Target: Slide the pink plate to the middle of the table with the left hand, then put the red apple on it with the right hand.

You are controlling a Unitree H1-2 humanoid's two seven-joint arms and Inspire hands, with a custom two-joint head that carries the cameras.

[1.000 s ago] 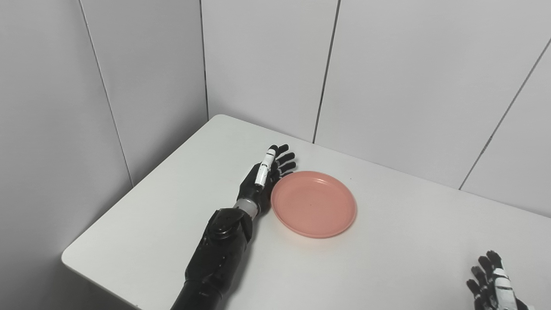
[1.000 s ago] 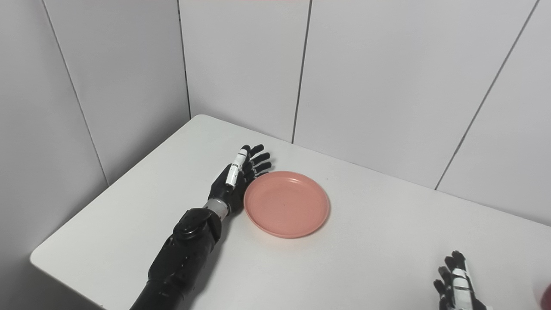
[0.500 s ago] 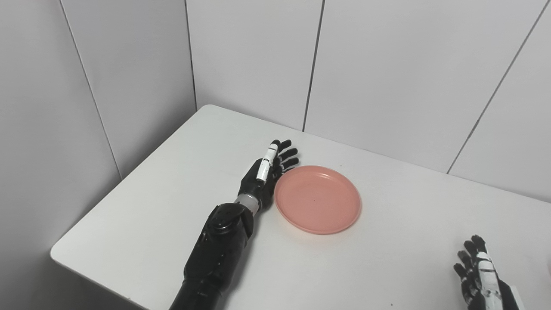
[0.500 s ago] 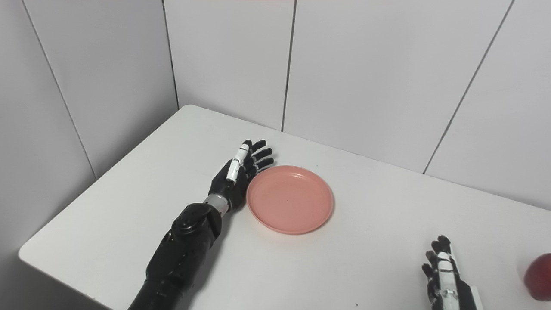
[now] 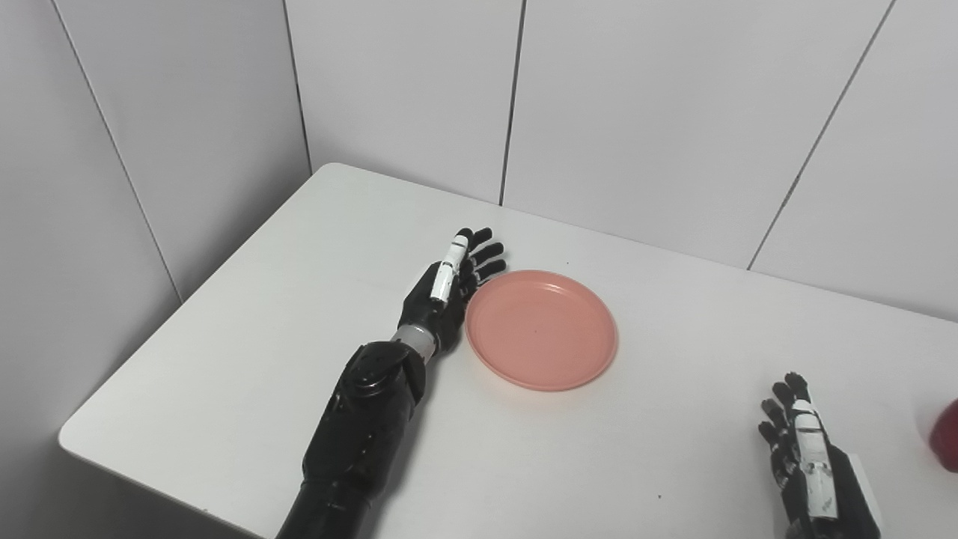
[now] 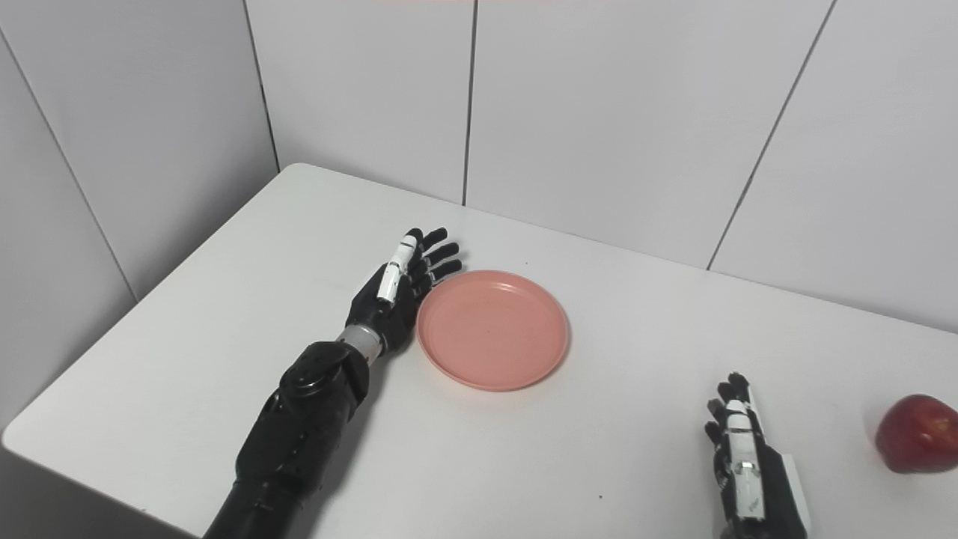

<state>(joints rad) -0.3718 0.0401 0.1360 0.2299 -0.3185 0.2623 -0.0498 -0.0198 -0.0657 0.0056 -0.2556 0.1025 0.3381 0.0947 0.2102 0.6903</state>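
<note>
The white counter (image 6: 636,314) holds a pink plate (image 6: 492,329). The left robot hand (image 6: 395,288), open, touches the plate's left edge. The right robot hand (image 6: 745,460), open and empty, is well right of the plate, near the red apple (image 6: 917,434).

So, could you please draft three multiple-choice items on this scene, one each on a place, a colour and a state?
1. Where is the red apple?
A. on the plate
B. on the table, right of the right hand
C. in the left hand

2. What colour is the plate?
A. pink
B. blue
C. green

3. How is the left hand?
A. shut on the apple
B. open, beside the plate's left rim
C. lifted high above the table

Key: 1 B, the apple sits beyond the right hand; 2 A, the plate is plainly pink; 3 B, its fingers are straight and hold nothing.
</note>
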